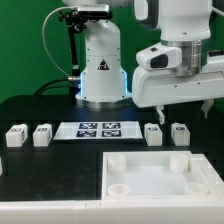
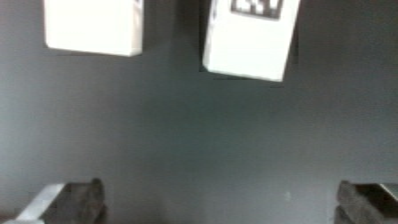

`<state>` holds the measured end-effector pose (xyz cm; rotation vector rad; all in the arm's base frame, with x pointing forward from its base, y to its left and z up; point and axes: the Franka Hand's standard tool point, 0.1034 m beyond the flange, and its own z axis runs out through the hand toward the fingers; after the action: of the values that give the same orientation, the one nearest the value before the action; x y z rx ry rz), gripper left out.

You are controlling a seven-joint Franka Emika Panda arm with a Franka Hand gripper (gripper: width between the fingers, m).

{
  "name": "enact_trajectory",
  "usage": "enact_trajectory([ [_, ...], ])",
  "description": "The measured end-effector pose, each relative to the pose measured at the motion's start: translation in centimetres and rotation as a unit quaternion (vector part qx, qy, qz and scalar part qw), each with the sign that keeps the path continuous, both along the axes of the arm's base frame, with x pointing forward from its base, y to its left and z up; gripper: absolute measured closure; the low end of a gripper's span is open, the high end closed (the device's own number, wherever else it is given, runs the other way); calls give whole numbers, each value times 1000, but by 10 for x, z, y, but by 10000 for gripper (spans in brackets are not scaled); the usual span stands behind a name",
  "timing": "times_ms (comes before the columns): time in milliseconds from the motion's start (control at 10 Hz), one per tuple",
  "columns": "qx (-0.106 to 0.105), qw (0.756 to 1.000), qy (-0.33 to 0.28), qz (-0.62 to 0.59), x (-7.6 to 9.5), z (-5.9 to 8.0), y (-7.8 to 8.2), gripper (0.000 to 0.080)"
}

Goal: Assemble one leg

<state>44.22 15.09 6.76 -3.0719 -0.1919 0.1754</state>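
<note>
Black tabletop (image 1: 30,105) holds the marker board (image 1: 98,129), with small white blocks (image 1: 42,134) on either side and the tray (image 1: 150,180) in front. My gripper (image 1: 183,106) hangs over the pair on the exterior view's right, jaws wide apart, holding nothing. The tagged leg (image 2: 249,38) lies beyond the fingers (image 2: 68,203), not between them. I judge this the approach: next I centre over it, descend and close.

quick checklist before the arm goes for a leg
1. Pincer open: ok, fingers wide apart.
2. Pincer empty: ok, nothing between them.
3. Legs in sight: ok, tagged leg and other leg lie apart.
4. Pincer astride a leg: not ok, both lie beyond the fingers.
5. Tray sockets free: ok, those showing are empty.
</note>
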Motion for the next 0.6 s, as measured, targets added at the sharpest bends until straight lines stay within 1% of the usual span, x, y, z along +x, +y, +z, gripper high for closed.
enact_trajectory([
  [100,-9,999,51,5,-8,-1,-2,151],
  [200,-19,994,106,-2,-11,-2,0,151],
  [300,-28,985,167,-18,-18,-10,6,151],
  [400,-35,971,235,-22,-24,-17,10,151],
  [500,-32,959,280,-30,-26,-25,13,151],
  [600,-36,949,313,-25,-31,-33,16,151],
])
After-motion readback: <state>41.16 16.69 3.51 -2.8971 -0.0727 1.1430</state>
